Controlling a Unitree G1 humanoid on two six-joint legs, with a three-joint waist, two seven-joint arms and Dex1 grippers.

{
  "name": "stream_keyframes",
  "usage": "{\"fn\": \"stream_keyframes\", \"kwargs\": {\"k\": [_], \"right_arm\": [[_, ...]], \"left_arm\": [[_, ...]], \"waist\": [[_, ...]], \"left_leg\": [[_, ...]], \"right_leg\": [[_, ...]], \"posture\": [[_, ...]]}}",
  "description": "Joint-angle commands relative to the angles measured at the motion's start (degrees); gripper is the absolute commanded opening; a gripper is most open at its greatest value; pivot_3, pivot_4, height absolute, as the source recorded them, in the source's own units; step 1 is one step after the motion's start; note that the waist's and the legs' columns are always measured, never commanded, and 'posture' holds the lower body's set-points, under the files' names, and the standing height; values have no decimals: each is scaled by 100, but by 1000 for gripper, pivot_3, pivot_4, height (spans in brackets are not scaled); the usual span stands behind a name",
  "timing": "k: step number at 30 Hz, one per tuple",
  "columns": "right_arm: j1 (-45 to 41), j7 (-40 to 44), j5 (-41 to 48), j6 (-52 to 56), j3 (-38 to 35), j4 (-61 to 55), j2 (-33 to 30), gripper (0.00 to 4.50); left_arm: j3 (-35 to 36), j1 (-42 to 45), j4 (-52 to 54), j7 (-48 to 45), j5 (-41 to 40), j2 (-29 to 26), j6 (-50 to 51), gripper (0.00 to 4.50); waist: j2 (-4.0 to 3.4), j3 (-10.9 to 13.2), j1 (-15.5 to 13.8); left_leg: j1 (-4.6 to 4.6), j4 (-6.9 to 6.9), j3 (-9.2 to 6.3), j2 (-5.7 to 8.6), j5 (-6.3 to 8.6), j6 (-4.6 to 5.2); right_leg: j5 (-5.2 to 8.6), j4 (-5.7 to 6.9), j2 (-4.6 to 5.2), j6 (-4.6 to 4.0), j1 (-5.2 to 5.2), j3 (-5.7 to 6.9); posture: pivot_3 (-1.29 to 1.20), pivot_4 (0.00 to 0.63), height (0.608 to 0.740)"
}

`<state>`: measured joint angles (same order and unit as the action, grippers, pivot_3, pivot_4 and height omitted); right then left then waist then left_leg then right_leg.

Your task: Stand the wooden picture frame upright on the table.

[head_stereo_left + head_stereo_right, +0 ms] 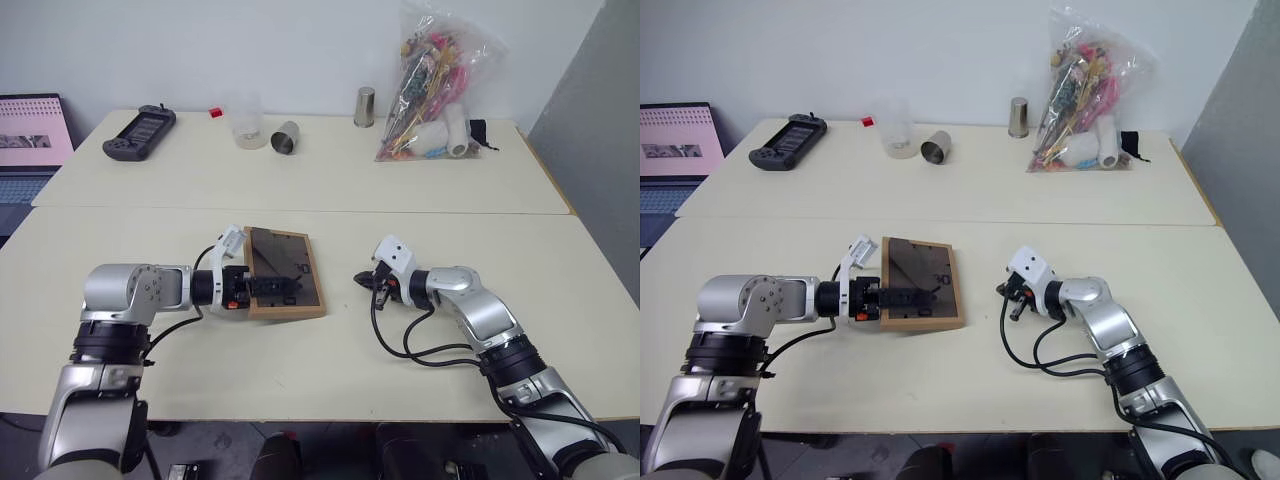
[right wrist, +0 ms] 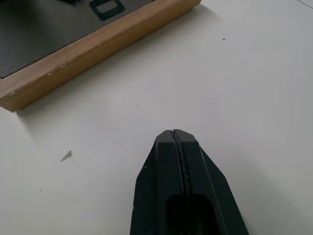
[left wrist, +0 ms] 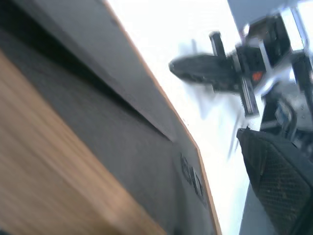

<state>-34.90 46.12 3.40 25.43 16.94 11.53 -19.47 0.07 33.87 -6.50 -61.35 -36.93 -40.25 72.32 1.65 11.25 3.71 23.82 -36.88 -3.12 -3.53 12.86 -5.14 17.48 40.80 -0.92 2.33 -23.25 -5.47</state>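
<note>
The wooden picture frame (image 1: 285, 272) lay back-up near the counter's (image 1: 300, 370) near edge, under the wide-open left gripper (image 1: 268, 288). The right gripper (image 2: 176, 139) was closed, empty. A clear bag (image 1: 435, 85) of assorted items stood at the far right corner.

Silver-grey jointed arms, white wrist housings, black fingers (image 2: 177, 142), looping black cables, orange wrist accents
</note>
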Motion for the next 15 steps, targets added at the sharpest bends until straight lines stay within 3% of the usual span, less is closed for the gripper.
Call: {"fn": "stream_keyframes", "kwargs": {"k": [1, 7, 15], "right_arm": [[-65, -34, -37, -75, -52, 36, 16, 0], [-40, -50, -52, -100, -70, 25, -13, 0], [62, -85, -46, -70, -81, -58, -49, 0]], "left_arm": [[-55, -60, 574, -50, -263, 58, -13, 4470], [-28, -128, 424, 91, -267, 70, 37, 4470], [764, -130, -48, 720, -396, 196, 418, 4470]], "waist": [[0, 0, -14], [0, 0, -11], [1, 0, -10]], "left_leg": [[1, 0, 0, 0, 0, 0], [0, -3, 0, 0, 0, 2], [1, -3, 0, 0, 1, 2]], "right_leg": [[0, -2, 0, 0, 0, 0], [0, -2, -3, 1, 0, 0], [0, -3, -2, 0, 0, 0]], "posture": [[0, 150, 740], [0, 150, 740], [0, 150, 740]]}}
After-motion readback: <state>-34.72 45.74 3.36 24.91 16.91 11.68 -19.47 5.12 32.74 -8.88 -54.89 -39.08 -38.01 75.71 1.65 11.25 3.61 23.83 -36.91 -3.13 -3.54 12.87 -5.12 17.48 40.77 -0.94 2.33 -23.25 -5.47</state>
